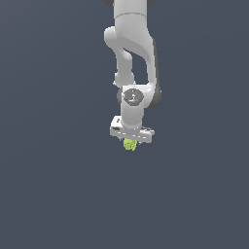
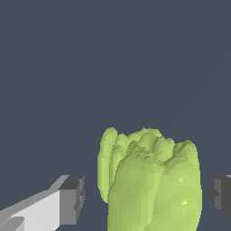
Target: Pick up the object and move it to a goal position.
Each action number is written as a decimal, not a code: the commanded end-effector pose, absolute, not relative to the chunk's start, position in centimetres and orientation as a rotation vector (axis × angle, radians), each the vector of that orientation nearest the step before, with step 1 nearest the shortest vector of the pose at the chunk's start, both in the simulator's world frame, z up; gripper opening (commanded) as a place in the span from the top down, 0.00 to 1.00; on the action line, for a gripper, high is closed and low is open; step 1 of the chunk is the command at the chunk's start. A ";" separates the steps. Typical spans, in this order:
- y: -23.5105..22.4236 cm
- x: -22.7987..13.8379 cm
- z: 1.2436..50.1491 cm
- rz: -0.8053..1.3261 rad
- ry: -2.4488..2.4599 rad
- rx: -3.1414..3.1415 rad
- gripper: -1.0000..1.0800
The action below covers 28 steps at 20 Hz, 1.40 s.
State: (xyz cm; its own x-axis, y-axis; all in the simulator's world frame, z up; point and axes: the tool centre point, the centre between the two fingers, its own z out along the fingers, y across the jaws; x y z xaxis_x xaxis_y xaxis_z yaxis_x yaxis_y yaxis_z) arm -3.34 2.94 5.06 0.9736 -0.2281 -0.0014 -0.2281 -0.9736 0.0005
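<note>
The object (image 1: 130, 145) is a small lime-green lumpy item, just below the white gripper hand in the exterior view. In the wrist view the object (image 2: 151, 180) fills the space between the two dark finger pads (image 2: 74, 198). A narrow gap shows on each side of it, so the pads are not touching it. My gripper (image 1: 131, 140) is open and straddles the object, as the wrist view (image 2: 146, 196) also shows. The object's lower part is cut off by the edge of the wrist view.
A plain dark grey-blue surface (image 1: 58, 185) lies all around. The white arm (image 1: 132, 48) rises behind the gripper in the exterior view. No goal marker shows.
</note>
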 end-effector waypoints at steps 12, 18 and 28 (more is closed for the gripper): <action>3.0 -3.2 4.5 0.000 -0.361 3.121 1.00; 2.1 -3.2 5.0 0.006 -0.369 3.119 1.00; -4.0 -4.1 9.3 0.004 -0.367 3.120 1.00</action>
